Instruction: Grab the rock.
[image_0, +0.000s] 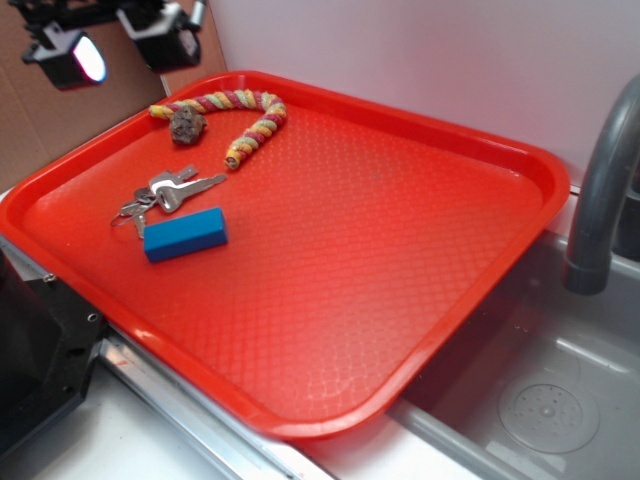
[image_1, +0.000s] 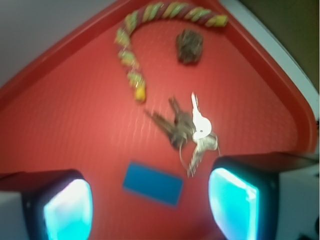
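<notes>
The pincer hangs released above the tray's far corner, its two pads wide apart with nothing between them, so it looks poised for a descent rather than mid-grasp. The rock lies on the tray at about eleven o'clock in the exterior view, tucked inside the curve of the braided rope and just beside it. That nesting probably leaves little room for a pad on the rope side. The keys and blue block lie toward seven o'clock of the rock, well apart from it.
</notes>
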